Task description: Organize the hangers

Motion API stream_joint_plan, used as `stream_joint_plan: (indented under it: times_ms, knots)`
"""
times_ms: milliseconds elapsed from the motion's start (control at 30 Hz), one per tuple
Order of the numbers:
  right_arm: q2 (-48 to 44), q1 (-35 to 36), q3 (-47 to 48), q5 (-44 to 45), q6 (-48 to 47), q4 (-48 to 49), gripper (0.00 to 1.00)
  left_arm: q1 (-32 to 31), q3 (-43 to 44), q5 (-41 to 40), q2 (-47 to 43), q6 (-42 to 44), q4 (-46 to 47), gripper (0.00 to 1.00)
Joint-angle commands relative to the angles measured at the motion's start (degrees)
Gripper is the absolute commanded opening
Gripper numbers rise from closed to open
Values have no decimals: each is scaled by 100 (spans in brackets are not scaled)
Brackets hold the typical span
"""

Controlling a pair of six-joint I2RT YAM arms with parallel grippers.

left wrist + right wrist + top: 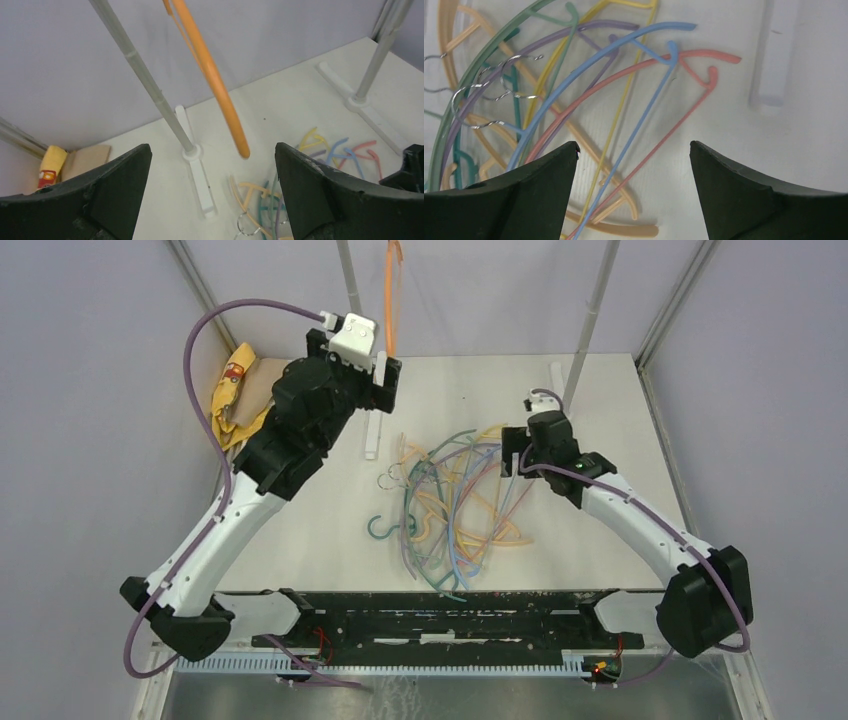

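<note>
One orange hanger (393, 290) hangs at the back between the rack poles; in the left wrist view its lower end (220, 95) dangles just beyond my fingers. My left gripper (385, 380) (212, 146) is raised beside it, open and empty. Several hangers lie tangled in a pile (455, 505) mid-table, a teal hook (383, 528) sticking out on the left. My right gripper (515, 455) (633, 144) is open and empty, low over the pile's right side. Below it lie a blue hanger (669, 26), a pink hanger (714, 54) and a peach hanger (621, 229).
Two grey rack poles (350, 280) (595, 320) rise at the back on white feet (373, 435) (200, 180). A yellow cloth (232, 390) and brown cardboard lie at the back left. Frame posts stand at the table's back corners.
</note>
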Motion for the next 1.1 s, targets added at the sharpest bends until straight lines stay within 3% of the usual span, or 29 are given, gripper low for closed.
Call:
stream_joint_plan:
  times_ms: [0, 267, 600, 767, 933, 1067]
  knots:
    - [268, 688, 213, -113, 187, -170, 89, 10, -816, 252, -437, -980, -133, 99]
    - [796, 1854, 248, -127, 726, 6, 82, 11, -2519, 502, -1361, -1725, -141, 99]
    - [1907, 2059, 724, -288, 1059, 329, 70, 7, -3715, 652, -1665, -2215, 74, 100]
    - [2225, 2064, 883, -357, 1150, 313, 51, 14, -3946, 787, -1659, -2278, 172, 100]
    - [2099, 2057, 789, -338, 1242, 305, 10, 14, -4045, 806, -1676, -2266, 173, 99]
    - [1872, 2058, 741, -286, 1216, 144, 1, 9, -4062, 766, -1659, -2228, 164, 99]
